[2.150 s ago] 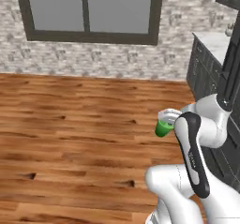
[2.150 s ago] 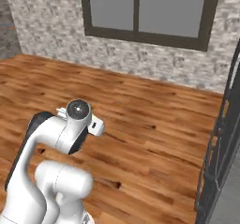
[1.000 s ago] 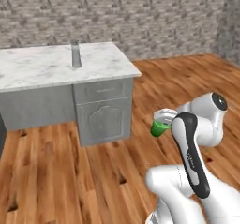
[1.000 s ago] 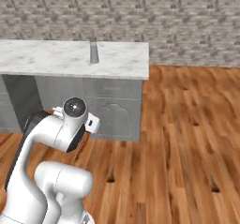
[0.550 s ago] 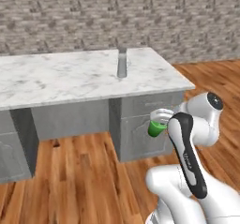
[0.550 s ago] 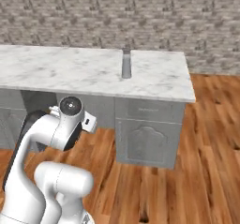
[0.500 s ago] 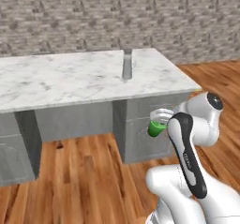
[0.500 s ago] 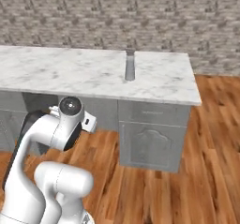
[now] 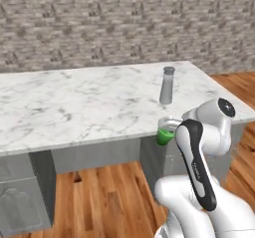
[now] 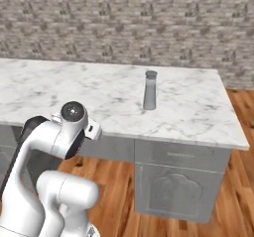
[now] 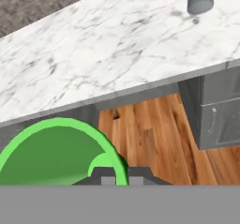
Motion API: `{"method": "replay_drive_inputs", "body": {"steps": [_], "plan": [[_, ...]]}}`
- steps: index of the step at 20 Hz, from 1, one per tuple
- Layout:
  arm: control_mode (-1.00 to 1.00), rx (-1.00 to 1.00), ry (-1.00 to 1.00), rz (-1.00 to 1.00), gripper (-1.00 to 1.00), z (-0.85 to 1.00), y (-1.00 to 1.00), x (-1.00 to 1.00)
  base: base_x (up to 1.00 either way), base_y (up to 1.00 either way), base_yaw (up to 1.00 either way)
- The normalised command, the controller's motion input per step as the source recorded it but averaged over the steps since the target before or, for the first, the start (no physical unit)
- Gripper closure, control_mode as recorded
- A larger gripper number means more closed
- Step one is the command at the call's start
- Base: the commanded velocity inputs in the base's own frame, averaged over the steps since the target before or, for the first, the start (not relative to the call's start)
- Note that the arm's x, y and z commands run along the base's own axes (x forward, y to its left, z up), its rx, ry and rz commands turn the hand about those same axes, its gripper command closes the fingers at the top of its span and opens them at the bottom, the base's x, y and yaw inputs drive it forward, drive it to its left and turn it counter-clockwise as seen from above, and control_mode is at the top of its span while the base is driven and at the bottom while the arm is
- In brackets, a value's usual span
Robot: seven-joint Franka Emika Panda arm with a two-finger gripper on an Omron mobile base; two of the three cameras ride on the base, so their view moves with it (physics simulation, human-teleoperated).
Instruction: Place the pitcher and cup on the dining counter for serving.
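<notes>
Gripping the green cup (image 9: 166,134) by its rim, pincer (image 11: 116,175) narrow, held off the counter (image 9: 74,107) edge; pitcher (image 9: 168,85) stands upright on the counter near its right end.

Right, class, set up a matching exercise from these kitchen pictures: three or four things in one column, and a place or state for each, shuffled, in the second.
Things:
1. pitcher
2. cup
3. gripper
4. counter

Places or states:
A. shut on the green rim
B. standing upright on the marble
C. held in the air at the counter's near edge
D. white marble slab in front of the stone wall

Pairs: 1-B, 2-C, 3-A, 4-D
</notes>
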Motion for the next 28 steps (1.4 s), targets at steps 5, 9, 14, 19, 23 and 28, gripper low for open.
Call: {"method": "replay_drive_inputs", "body": {"steps": [5, 9, 14, 19, 23, 28], "plan": [[1.00, 0.00, 0.00, 0.00, 1.00, 0.00, 0.00, 0.00, 0.75, -0.07, 0.00], [1.00, 0.00, 0.00, 0.00, 1.00, 0.00, 0.00, 0.00, 0.74, 0.05, 0.00], [1.00, 0.00, 0.00, 0.00, 1.00, 0.00, 0.00, 0.00, 0.59, 0.22, -0.07], [-1.00, 0.01, 0.15, -0.16, 1.00, 0.00, 0.04, 0.35, 0.00, 0.00, 0.00], [-1.00, 0.06, 0.22, -0.31, 1.00, 0.00, 0.08, 0.45, 0.00, 0.00, 0.00], [-1.00, 0.15, 0.32, -0.21, 1.00, 0.00, -0.07, 0.64, 0.00, 0.00, 0.00]]}}
